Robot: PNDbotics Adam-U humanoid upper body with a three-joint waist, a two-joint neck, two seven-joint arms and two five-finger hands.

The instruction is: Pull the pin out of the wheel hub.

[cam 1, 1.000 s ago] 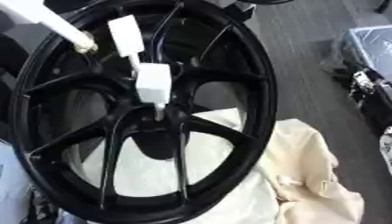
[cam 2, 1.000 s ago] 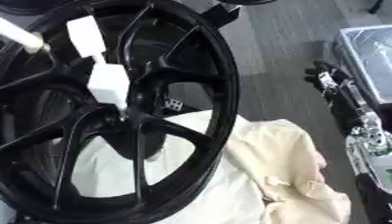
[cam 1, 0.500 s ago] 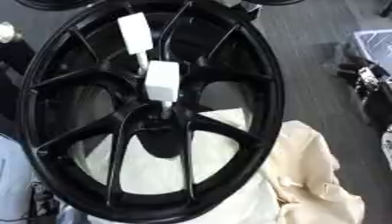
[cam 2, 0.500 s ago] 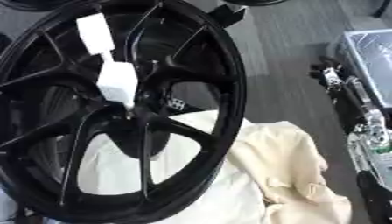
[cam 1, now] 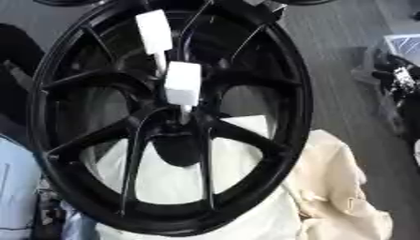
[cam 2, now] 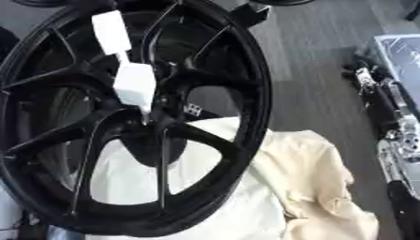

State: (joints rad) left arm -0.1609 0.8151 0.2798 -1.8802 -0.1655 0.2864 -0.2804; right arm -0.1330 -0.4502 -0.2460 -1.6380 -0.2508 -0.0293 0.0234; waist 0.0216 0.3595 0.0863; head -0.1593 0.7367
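Two white pins stand in black wheel hub [cam 1: 182, 123], unheld

A black spoked wheel [cam 1: 271, 70] fills the frame's left and centre, tilted. Two white blocky pins stick in its hub [cam 1: 184, 119].
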